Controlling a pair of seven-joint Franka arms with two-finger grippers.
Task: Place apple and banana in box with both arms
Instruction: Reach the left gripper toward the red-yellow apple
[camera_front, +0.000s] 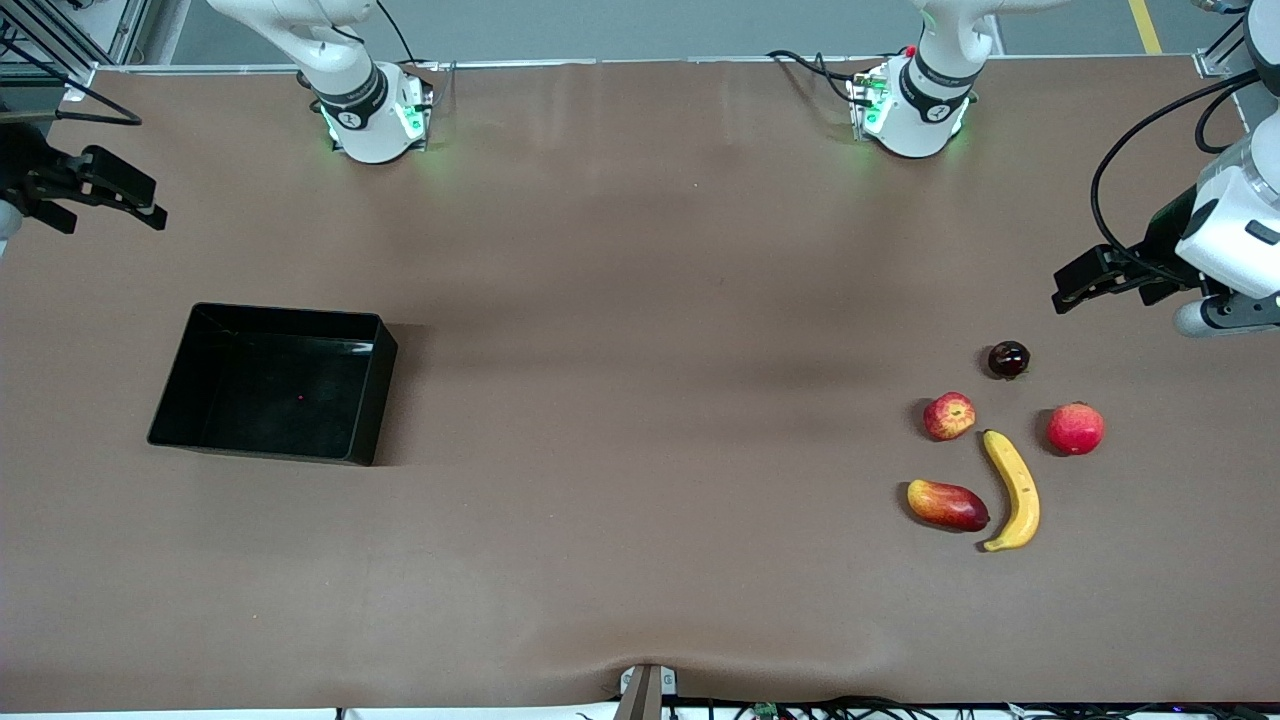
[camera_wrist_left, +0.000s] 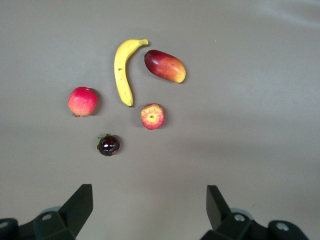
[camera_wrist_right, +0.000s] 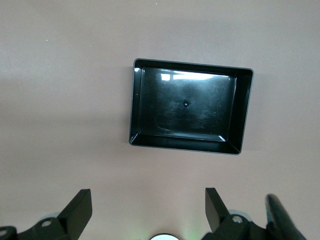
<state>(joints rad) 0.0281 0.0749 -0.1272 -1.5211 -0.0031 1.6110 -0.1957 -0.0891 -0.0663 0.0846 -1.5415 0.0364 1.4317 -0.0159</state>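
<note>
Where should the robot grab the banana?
Probably at the middle of the banana, coming straight down from above. It lies flat and is narrow across, so the jaws fit over its width. The mango sits close beside its lower end.

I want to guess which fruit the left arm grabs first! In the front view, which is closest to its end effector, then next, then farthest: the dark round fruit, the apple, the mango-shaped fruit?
From the left end effector, open above the table:
1. Dark round fruit, closest of the cluster to the robots.
2. Apple, beside the banana's upper tip.
3. Mango-shaped fruit, nearest the front camera.
</note>
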